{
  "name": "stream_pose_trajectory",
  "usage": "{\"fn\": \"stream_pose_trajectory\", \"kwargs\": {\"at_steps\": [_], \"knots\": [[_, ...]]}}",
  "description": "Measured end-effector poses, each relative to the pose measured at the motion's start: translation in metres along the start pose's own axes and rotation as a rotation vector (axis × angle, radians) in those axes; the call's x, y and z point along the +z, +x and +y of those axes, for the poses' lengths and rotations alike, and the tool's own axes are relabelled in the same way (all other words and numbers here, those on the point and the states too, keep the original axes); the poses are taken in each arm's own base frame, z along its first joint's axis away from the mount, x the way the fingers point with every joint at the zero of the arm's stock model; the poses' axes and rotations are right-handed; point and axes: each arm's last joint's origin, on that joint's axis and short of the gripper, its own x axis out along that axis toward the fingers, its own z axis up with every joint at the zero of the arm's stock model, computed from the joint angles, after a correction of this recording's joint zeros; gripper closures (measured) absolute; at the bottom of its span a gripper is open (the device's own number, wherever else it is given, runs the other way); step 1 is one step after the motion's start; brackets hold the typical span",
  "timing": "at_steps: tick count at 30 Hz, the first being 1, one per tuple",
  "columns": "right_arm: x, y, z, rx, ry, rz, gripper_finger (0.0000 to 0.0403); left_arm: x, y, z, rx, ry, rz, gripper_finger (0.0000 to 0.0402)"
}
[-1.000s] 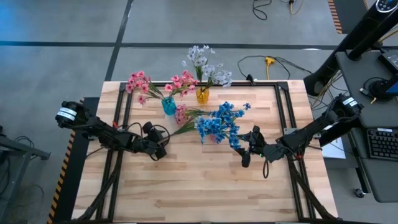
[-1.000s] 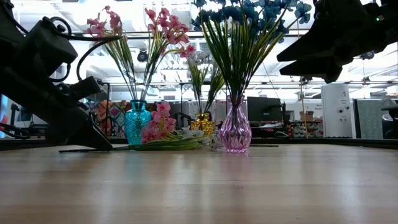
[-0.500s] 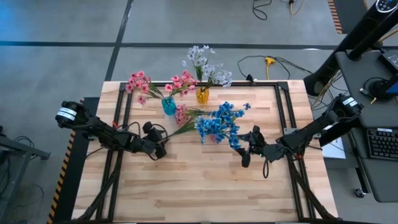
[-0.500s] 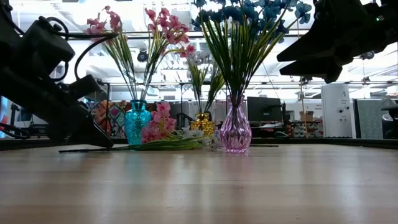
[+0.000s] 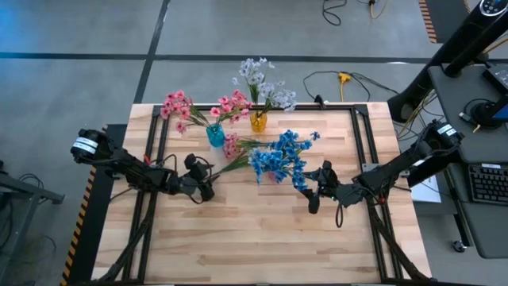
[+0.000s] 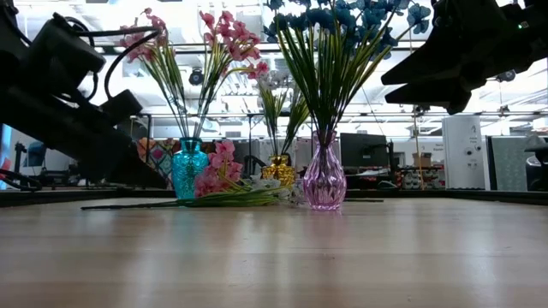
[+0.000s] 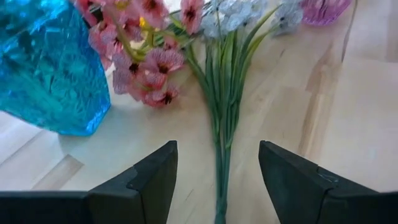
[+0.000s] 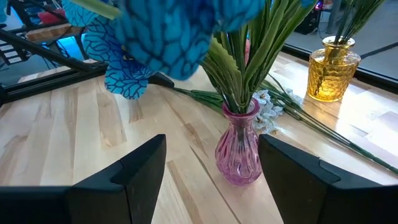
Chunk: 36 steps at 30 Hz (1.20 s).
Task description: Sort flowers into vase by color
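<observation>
Left gripper (image 7: 214,177) hovering open over loose flower stems

On the wooden table (image 5: 262,230), pink and pale flowers (image 7: 217,93) are lying beside the teal vase (image 7: 46,68), stems running between the spread fingers, apparently untouched. The right gripper (image 8: 211,168) is waiting, jaws wide, facing the pink vase (image 8: 238,149) holding blue flowers (image 8: 168,31).

I work in a big lab room that looks like an office too. Under me is a wooden table (image 5: 262,230) on a gray concrete floor (image 5: 79,48). At the right edge of the high view sits a desk with a keyboard (image 5: 486,183). Behind the table I see computer screens (image 6: 364,150) and bright ceiling lights (image 6: 479,115).
</observation>
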Motion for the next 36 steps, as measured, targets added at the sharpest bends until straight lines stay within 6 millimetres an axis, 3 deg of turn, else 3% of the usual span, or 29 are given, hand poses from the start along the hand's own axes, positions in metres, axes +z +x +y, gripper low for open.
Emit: {"fn": "stream_pose_trajectory", "kwargs": {"at_steps": [7,15,21,26,34,36], "knots": [[0.000,0.000,0.000,-0.001,0.000,0.000,0.0158,0.004,0.004,-0.005,-0.040,0.002,-0.046,0.0194],[0.000,0.000,0.000,-0.001,0.000,0.000,0.0154,-0.013,0.022,-0.008,-0.004,0.047,0.019,0.0194],[0.000,0.000,0.000,-0.001,-0.002,0.002,0.0158,-0.014,0.033,-0.011,0.017,0.027,0.036,0.0207],[0.000,0.000,0.000,-0.001,-0.003,0.003,0.0154,-0.014,0.034,-0.010,0.006,0.017,0.047,0.0256],[0.000,0.000,0.000,0.000,-0.002,0.003,0.0159,-0.015,0.034,-0.010,-0.001,0.025,0.057,0.0385],[0.000,0.000,0.000,0.000,-0.002,0.003,0.0160,-0.015,0.033,-0.009,0.004,0.027,0.057,0.0394]]}}
